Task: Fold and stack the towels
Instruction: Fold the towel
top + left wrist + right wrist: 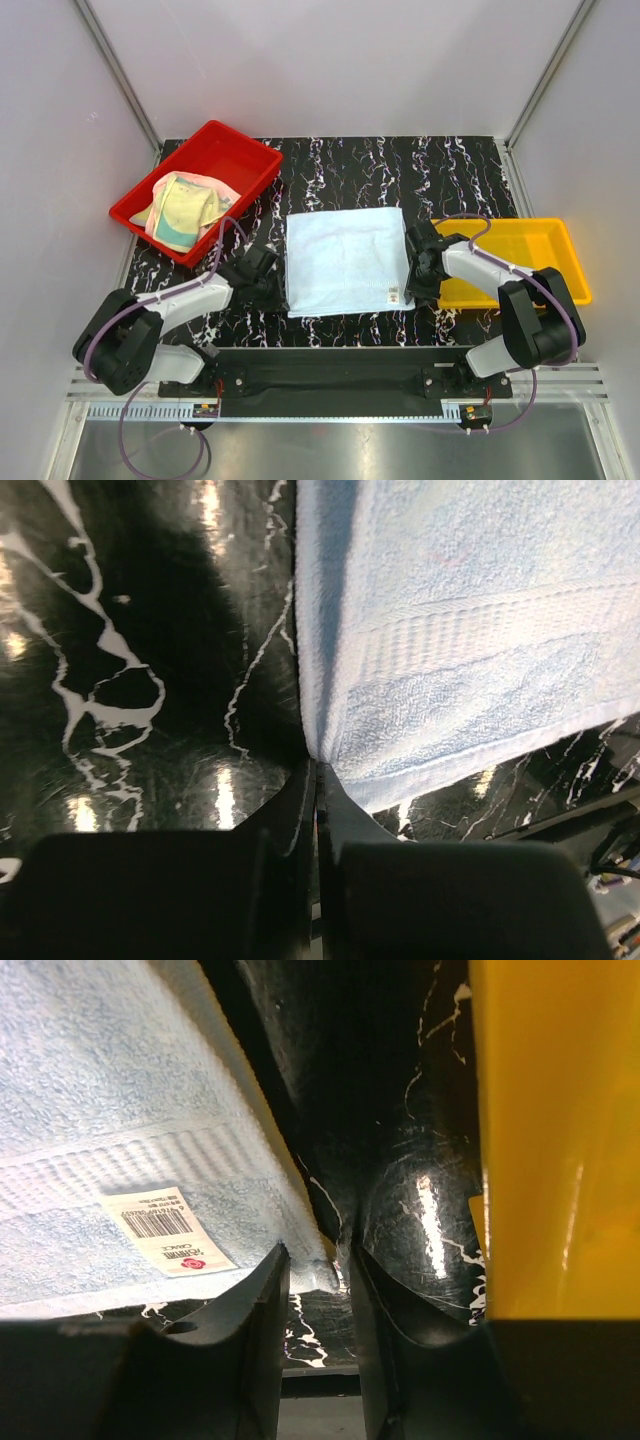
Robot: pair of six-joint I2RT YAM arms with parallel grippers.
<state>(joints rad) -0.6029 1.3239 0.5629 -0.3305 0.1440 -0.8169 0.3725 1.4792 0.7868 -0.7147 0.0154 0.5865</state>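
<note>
So the left gripper (315, 775) is clamped shut right beside the near-left corner of the blue towel (340, 255). Looks empty to me. The right gripper (320, 1260) sits at the near-right corner with its jaws apart and the corner poking into the gap, so nothing's squeezed now imo. The towel itself lies flat and folded in half on the table (400, 170), with its tag (165, 1230) by that right corner.

My read: this is the end of the first fold. Next, the right one needs to back off from its corner. Then both have to lift clear of the near edge, or it'll go skewed.

Count: two grippers, one folded towel, two trays. The red tray (250, 143) is off the towel's far left with a heap (185, 205) in it. I can pick out one yellow-green and one pink, maybe more. The yellow tray (520, 262) is just right of the towel.
</note>
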